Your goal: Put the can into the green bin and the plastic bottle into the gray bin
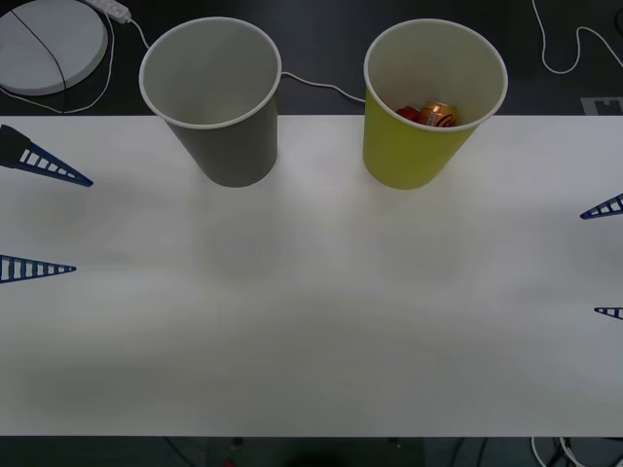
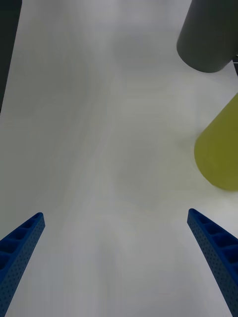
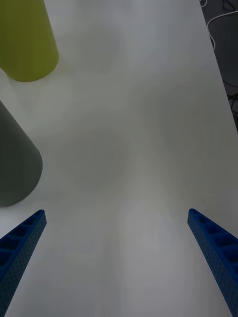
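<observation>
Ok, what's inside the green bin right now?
The can lies inside the green bin, against the side farthest from the robot. The wall hides its lower part and the bin's floor.

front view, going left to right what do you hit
left gripper open at the table's left edge → gray bin → green bin with the can inside → right gripper open at the right edge
</observation>
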